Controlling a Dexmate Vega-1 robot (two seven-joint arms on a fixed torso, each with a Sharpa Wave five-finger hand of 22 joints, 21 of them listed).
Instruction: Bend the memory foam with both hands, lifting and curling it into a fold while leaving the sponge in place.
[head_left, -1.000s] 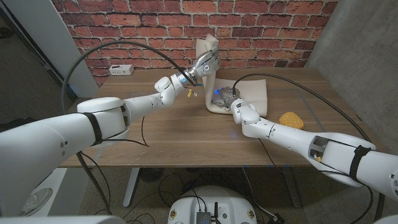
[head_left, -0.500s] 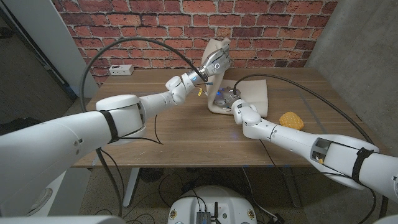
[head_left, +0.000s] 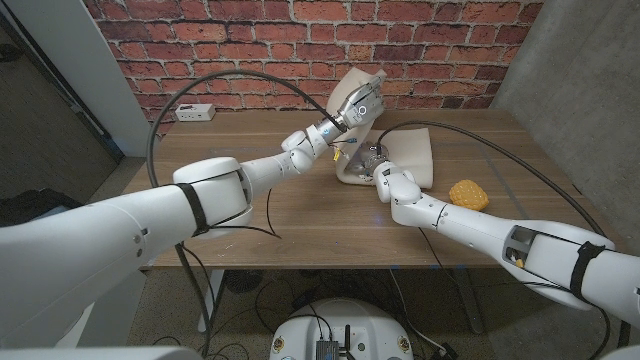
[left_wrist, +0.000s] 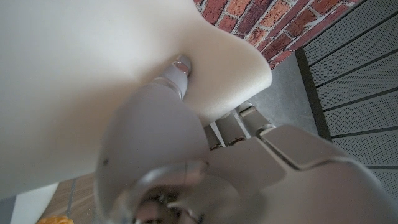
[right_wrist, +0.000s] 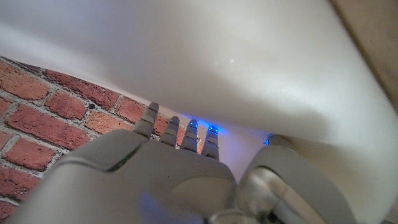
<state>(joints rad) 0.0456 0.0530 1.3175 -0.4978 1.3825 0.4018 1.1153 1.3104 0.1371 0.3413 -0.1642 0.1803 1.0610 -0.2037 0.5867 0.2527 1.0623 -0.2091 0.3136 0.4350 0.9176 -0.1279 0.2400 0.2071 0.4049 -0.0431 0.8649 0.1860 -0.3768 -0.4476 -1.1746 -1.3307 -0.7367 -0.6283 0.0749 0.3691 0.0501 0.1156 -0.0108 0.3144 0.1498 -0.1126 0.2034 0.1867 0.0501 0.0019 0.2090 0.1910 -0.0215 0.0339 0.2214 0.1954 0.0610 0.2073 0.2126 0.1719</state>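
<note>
The cream memory foam (head_left: 412, 152) lies partly flat at the table's far middle. Its left end stands curled upward, and my left hand (head_left: 358, 103) grips that raised end, leaning it over the flat part. In the left wrist view the foam (left_wrist: 93, 62) bulges around my left hand (left_wrist: 205, 168), a fingertip (left_wrist: 180, 65) pressed into it. My right hand (head_left: 375, 165) holds the foam at the base of the bend. In the right wrist view its fingers (right_wrist: 180, 134) reach under the foam (right_wrist: 249, 62) in a blue glow. The yellow sponge (head_left: 467, 193) sits on the table to the right, apart from both hands.
A white power strip (head_left: 192, 112) lies at the far left of the wooden table (head_left: 250, 200). A brick wall (head_left: 230, 40) rises right behind the table. Black cables arc over the tabletop along both arms.
My left hand has carried the raised foam end to the right and slightly down, curling it further over the flat part. The right hand and the sponge have stayed put.
</note>
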